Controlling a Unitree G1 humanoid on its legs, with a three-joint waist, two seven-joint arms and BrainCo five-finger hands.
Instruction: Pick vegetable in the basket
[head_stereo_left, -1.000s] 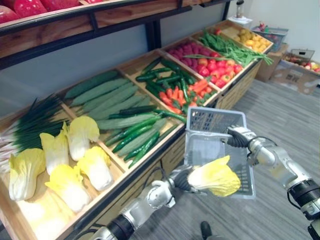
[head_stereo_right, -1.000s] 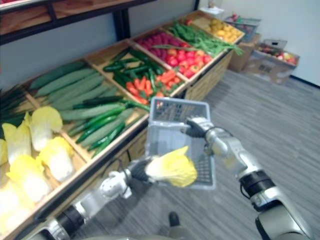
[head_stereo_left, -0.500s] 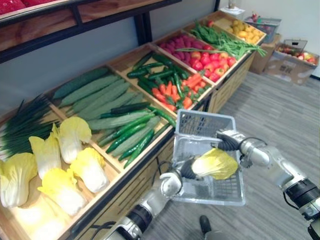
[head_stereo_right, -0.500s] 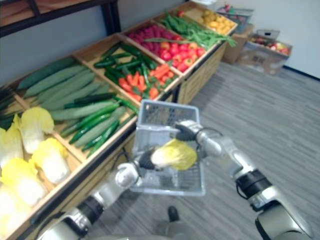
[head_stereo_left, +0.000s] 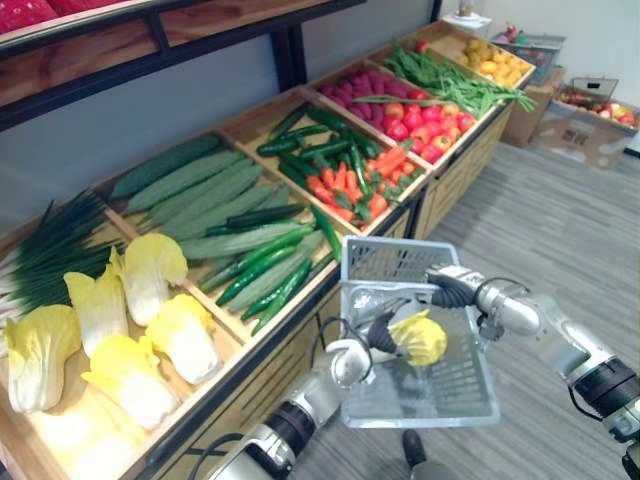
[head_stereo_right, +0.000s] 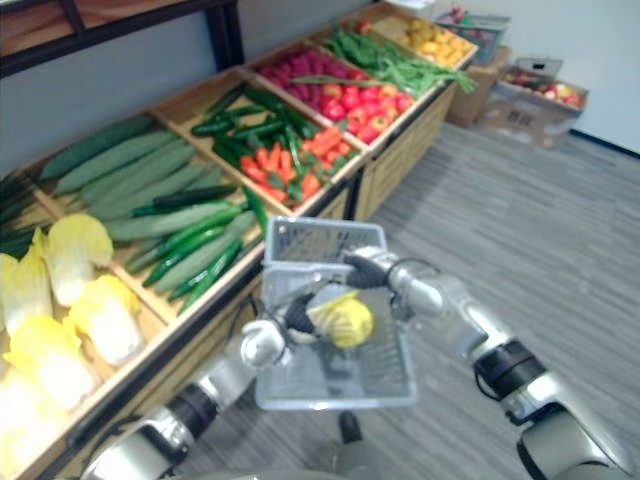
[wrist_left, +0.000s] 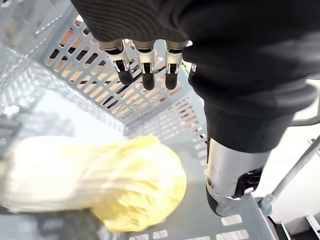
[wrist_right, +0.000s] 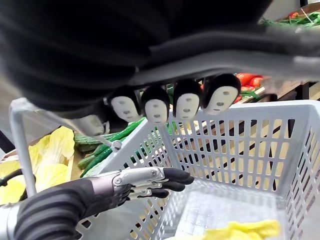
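The left hand (wrist_right: 145, 181), fingers straight and relaxed, hangs inside the grey basket (head_stereo_left: 396, 262) over the yellow cabbage (head_stereo_left: 420, 338) lying on its floor, while the right hand (head_stereo_left: 450, 288) curls round the handle (wrist_right: 260, 60), with cucumbers (head_stereo_left: 250, 268) beyond.

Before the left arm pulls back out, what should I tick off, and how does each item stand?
1. The napa cabbage is inside the basket: ok.
2. The left hand is free of it: ok, fingers straight and apart from the leaves.
3. The left hand is outside the basket: not ok, it sits between the walls.
4. The right hand is curled round the basket handle: ok.
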